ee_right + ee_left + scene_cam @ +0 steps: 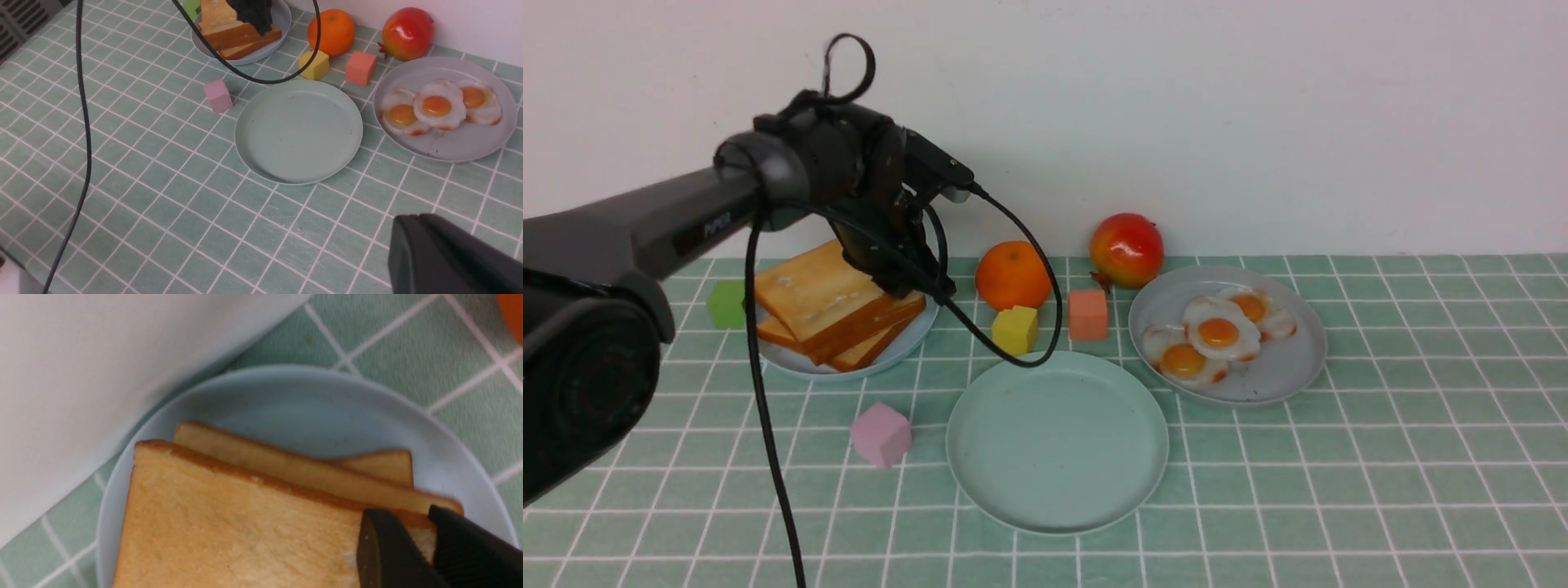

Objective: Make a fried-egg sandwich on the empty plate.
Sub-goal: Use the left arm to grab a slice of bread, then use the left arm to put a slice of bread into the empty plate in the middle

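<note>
The empty plate [1058, 441], mint green, lies at the table's middle, also in the right wrist view [298, 130]. Three toast slices are stacked on a pale blue plate [907, 343] at the back left. My left gripper [907, 286] is shut on the right corner of the top toast slice [229, 522], one finger above it and one below; that slice sits tilted. Three fried eggs [1218, 331] lie on a grey plate [1282, 367] at the right. My right gripper [412, 218] hangs shut and holds nothing, above bare table. No fried-egg sandwich is in view.
An orange [1013, 273] and a red fruit [1127, 249] stand by the back wall. Yellow [1015, 329], salmon [1088, 314], pink [880, 434] and green [725, 304] blocks lie around the plates. The left arm's cable [1013, 359] droops to the mint plate's far rim.
</note>
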`<action>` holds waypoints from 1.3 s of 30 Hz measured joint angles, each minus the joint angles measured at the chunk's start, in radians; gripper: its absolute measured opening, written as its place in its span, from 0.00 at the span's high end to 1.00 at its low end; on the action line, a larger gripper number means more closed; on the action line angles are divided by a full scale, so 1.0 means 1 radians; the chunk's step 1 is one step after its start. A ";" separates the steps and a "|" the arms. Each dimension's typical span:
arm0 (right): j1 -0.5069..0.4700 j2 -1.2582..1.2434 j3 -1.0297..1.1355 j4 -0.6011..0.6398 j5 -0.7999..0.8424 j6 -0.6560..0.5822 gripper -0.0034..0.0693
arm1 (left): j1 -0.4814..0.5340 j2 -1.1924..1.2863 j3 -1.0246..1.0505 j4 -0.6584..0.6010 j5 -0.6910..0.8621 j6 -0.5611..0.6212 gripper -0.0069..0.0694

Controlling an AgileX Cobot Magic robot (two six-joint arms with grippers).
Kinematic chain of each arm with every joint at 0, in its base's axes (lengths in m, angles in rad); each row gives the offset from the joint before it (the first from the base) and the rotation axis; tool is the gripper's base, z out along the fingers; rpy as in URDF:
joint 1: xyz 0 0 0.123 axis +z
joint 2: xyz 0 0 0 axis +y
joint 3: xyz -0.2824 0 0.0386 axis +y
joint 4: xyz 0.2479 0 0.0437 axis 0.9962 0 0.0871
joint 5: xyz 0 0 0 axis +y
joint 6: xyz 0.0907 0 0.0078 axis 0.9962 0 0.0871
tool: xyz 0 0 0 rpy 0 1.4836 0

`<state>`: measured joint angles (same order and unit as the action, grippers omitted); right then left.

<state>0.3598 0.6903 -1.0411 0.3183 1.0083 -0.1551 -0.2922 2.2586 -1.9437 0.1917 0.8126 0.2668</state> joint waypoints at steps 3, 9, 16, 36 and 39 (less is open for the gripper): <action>0.000 -0.002 0.000 -0.009 0.000 0.000 0.92 | -0.010 -0.079 0.002 0.000 0.044 -0.009 0.75; 0.000 -0.044 0.000 -0.082 0.006 0.000 0.92 | -0.093 -0.247 0.028 -0.003 0.158 -0.097 0.75; 0.000 -0.141 0.000 -0.113 0.015 0.000 0.92 | -0.343 -0.338 0.223 -0.057 0.176 -0.109 0.75; 0.000 -0.183 0.000 -0.113 0.094 0.000 0.92 | -0.505 -0.206 0.319 -0.003 -0.028 -0.110 0.75; 0.000 -0.183 0.000 -0.112 0.095 0.000 0.92 | -0.505 -0.204 0.319 -0.024 -0.023 -0.112 0.75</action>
<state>0.3598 0.5073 -1.0411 0.2062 1.1028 -0.1551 -0.7974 2.0541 -1.6243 0.1674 0.7892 0.1548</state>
